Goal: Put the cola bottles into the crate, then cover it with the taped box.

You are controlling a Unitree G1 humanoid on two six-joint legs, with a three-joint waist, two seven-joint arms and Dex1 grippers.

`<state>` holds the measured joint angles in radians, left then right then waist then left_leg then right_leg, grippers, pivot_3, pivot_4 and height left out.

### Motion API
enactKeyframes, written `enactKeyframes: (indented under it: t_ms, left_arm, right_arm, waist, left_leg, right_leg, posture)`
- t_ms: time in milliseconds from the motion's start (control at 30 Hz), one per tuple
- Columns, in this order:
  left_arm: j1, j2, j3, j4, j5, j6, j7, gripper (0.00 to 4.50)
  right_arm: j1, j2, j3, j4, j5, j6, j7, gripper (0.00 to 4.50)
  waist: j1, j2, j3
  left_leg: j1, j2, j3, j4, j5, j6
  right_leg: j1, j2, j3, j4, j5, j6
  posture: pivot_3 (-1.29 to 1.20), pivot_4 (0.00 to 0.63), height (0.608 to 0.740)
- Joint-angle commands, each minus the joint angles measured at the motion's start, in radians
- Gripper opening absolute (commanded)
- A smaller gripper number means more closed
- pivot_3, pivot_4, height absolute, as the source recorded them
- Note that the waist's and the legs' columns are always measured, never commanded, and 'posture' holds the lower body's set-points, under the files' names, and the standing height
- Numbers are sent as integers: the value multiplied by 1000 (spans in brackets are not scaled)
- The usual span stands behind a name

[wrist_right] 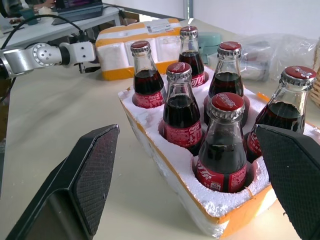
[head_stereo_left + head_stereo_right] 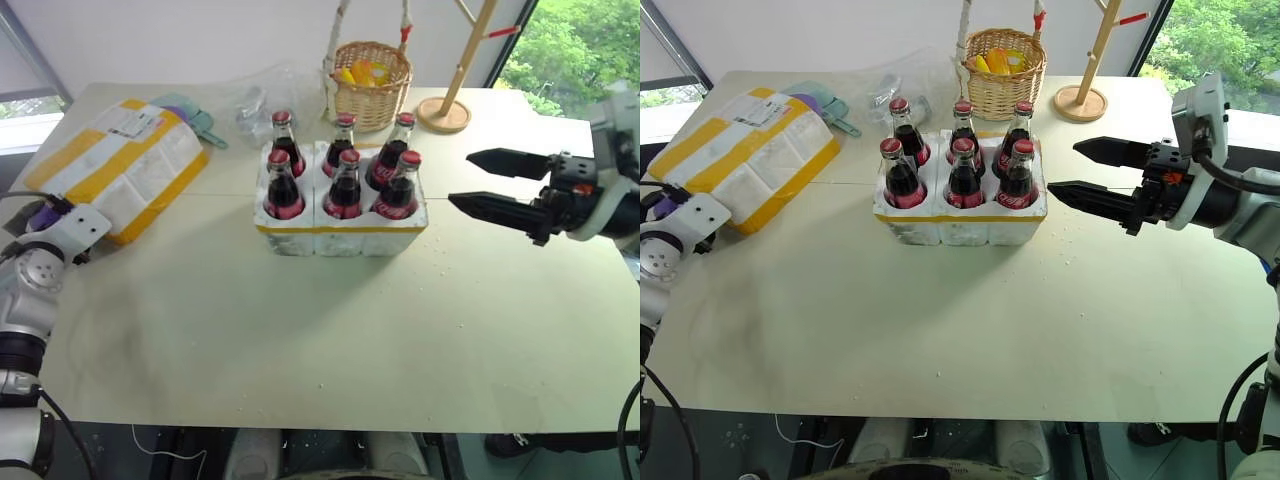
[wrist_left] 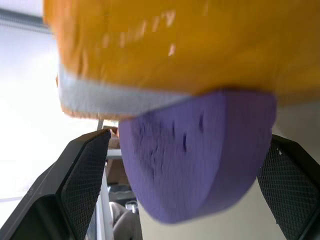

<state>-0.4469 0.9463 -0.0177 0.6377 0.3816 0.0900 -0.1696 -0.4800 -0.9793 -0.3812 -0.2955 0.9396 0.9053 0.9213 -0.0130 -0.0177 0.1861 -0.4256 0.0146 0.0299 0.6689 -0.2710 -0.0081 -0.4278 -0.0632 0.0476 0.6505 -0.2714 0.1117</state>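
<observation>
Left wrist view: left hand point(image 3: 182, 185) gaping around purple piece point(image 3: 195, 160) | right hand point(image 2: 1080, 170) open, empty | taped box point(image 2: 120, 165) at 12 o'clock, not yet gripped

Wicker basket point(image 2: 371, 86); wooden stand point(image 2: 444, 113)

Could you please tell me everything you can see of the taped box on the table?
The taped box is a white foam-looking block wrapped in wide yellow tape bands, with a white shipping label near its far end. It lies flat on the table's left side, angled, apart from the crate. The left tool stands open at its near edge, where a purple pad sits between the fingers.
</observation>
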Motion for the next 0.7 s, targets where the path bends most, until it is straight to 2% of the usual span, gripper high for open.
enactKeyframes:
  t_ms: [33,167,200,233,467,700]
  left_arm:
    - [-21,6,14,16,-2,-21,12,3146]
    - [-34,13,28,34,-13,-25,18,1148]
    - [-41,17,32,39,-14,-28,21,734]
    - [-51,27,34,40,-10,-44,28,555]
    - [-214,88,81,52,-62,-157,-2,555]
    - [-469,52,83,-34,-228,-392,-242,555]
  right_arm:
    - [-5,-22,-41,-28,18,-17,12,4500]
    - [6,-24,-46,-33,20,-18,17,4500]
    - [11,-24,-47,-34,20,-18,18,4500]
    - [16,-25,-49,-35,20,-18,20,4500]
    - [53,-49,-80,-42,64,17,45,4500]
    - [89,-54,-93,-39,44,3,41,4500]
  waist:
    - [-2,0,0]
    - [1,0,0]
    - [1,0,0]
    - [1,0,0]
    - [4,-3,-1]
    - [4,-3,-1]
  left_leg:
    - [0,0,0,0,0,0]
    - [0,0,0,0,0,0]
    - [1,0,0,1,0,0]
    - [1,0,0,1,0,0]
    - [-1,0,-1,3,0,0]
    - [-3,0,0,12,-1,2]
  right_leg:
    - [0,0,0,0,0,0]
    - [0,0,0,1,0,0]
    - [0,0,0,1,0,0]
    - [0,0,0,1,0,0]
    - [1,1,-2,1,0,0]
    - [3,0,-2,3,1,3]
  posture:
    - [0,150,740]
    - [0,150,740]
    - [0,150,740]
    - [0,150,740]
    - [0,150,740]
    - [0,150,740]
